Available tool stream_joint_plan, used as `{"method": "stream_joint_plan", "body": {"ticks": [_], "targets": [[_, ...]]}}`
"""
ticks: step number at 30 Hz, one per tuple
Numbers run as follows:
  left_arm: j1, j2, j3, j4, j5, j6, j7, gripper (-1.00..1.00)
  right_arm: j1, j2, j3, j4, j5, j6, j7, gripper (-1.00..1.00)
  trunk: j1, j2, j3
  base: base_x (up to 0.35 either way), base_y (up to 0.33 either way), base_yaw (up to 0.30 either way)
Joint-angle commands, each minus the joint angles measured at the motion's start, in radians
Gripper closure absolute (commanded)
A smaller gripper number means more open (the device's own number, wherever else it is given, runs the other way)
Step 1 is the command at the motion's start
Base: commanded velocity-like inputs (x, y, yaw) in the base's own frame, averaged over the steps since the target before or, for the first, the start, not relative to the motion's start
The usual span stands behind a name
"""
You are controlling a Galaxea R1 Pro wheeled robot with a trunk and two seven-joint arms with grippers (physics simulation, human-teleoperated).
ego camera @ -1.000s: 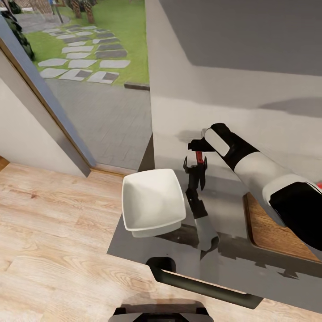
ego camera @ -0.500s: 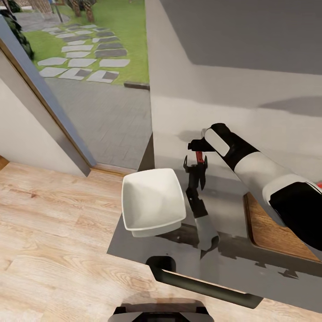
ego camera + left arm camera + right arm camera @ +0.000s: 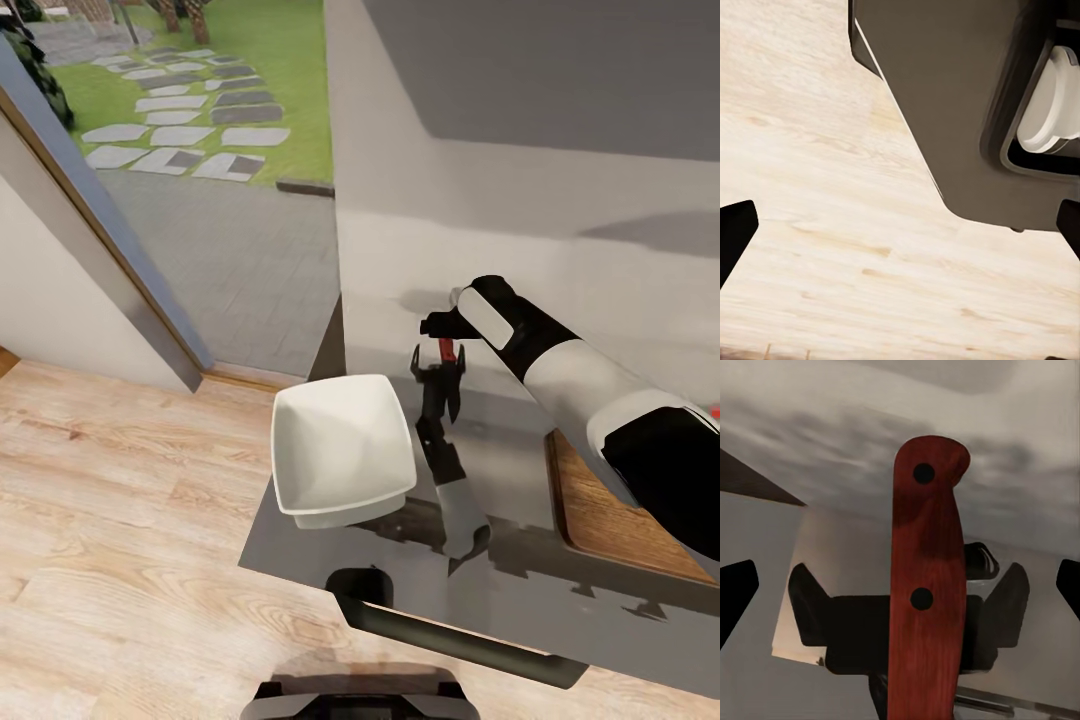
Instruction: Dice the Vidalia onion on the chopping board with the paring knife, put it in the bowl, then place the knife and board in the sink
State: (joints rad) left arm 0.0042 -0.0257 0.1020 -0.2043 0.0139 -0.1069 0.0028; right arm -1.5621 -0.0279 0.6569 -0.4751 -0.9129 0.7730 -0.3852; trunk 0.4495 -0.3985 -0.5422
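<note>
Head view shows your right gripper (image 3: 443,352) over the countertop (image 3: 500,440) by the wall, the paring knife (image 3: 924,607) between wide-spread fingers, grip unclear. Beside it, near the counter's end, the bowl (image 3: 342,450) looks empty; the chopping board (image 3: 610,520) lies on its other side.

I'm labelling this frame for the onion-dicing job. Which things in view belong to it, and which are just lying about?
Part of the job:
- paring knife, between the fingers of the open right hand
- bowl
- chopping board
- countertop

Just around:
- wooden floor
- garden paving outside
- wall behind the countertop
</note>
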Motion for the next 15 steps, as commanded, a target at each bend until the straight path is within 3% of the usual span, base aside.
{"method": "stream_joint_plan", "body": {"ticks": [1, 15], "targets": [[0.0, -0.001, 0.005, -0.001, 0.001, -0.001, 0.0, -1.0, -0.001, -0.001, 0.008, -0.002, -0.011, 0.002, -0.008, -1.0, 0.001, -0.002, -0.002, 0.0, 0.0, 0.0], [0.0, -0.001, 0.005, -0.001, 0.001, -0.001, 0.0, -1.0, -0.001, -0.001, 0.007, -0.002, -0.011, 0.002, -0.009, -1.0, 0.001, -0.002, -0.004, 0.0, 0.0, 0.0]]}}
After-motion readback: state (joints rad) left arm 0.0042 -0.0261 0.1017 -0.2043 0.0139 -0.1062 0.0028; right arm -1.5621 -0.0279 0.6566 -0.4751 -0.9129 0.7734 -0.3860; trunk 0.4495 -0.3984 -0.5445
